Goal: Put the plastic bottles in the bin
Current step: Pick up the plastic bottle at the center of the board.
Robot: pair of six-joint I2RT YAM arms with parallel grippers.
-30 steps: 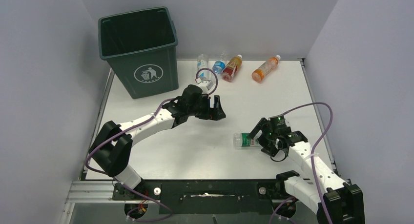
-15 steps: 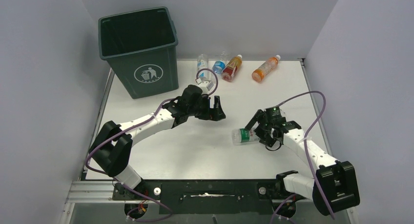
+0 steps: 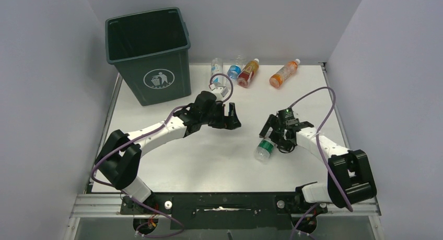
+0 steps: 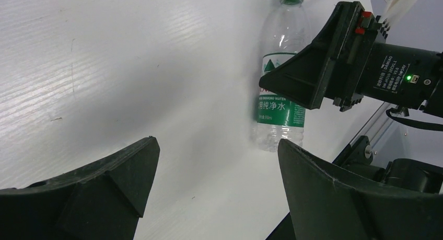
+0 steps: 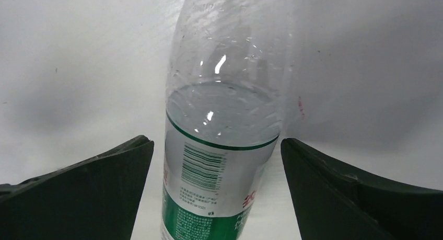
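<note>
A clear plastic bottle with a green label [image 3: 265, 149] [image 4: 281, 101] [image 5: 222, 146] lies on the white table [image 3: 209, 156]. My right gripper [image 3: 274, 139] [image 5: 217, 141] is open and straddles it, with a gap on each side. My left gripper [image 3: 233, 118] [image 4: 217, 143] hovers open and empty over the table's middle, left of that bottle. Several more plastic bottles lie at the back: a clear one [image 3: 217, 72], a blue-labelled one [image 3: 235, 70], a red-orange one [image 3: 248, 72] and an orange one [image 3: 284, 73]. The dark green bin [image 3: 149, 52] stands at the back left.
Grey walls close in the table on the left, back and right. Purple cables loop above both arms, one [image 3: 313, 101] over the right arm. The black mounting rail [image 3: 219, 203] runs along the near edge.
The right arm has swung toward the table's middle and back. The green-labelled bottle between its jaws turned from lying sideways to pointing toward the near edge. The left arm stayed still.
</note>
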